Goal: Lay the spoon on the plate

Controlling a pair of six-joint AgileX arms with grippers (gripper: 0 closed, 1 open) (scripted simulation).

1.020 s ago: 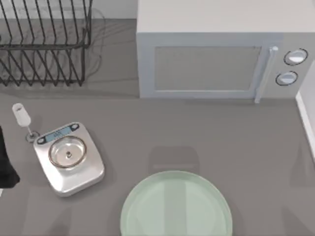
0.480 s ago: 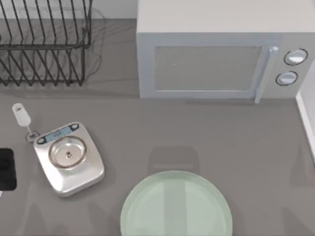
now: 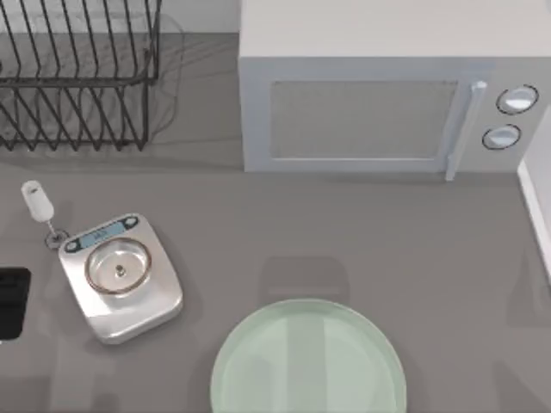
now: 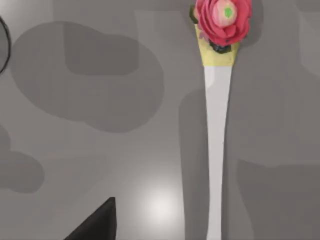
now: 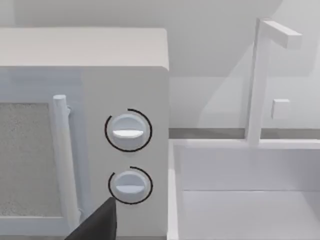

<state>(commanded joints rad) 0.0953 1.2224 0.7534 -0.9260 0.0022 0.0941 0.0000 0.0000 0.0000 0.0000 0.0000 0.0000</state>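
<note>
Our left gripper (image 3: 10,303) (open or closed we cannot tell, as with the parked right gripper (image 5: 95,225) facing the microwave (image 3: 362,112)) hovers beside the kitchen scale (image 3: 120,275); a frother (image 3: 36,202) lies at its far corner, well apart from the plate (image 3: 308,361). The rose-tipped utensil (image 4: 217,125) beneath us is the spoon

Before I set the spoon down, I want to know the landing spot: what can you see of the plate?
The plate is large, round, pale green and glassy, flat with a thin rim. It lies level on the grey table at the top view's lower edge, which cuts off its near side. It sits right of the scale, apart from it.
</note>
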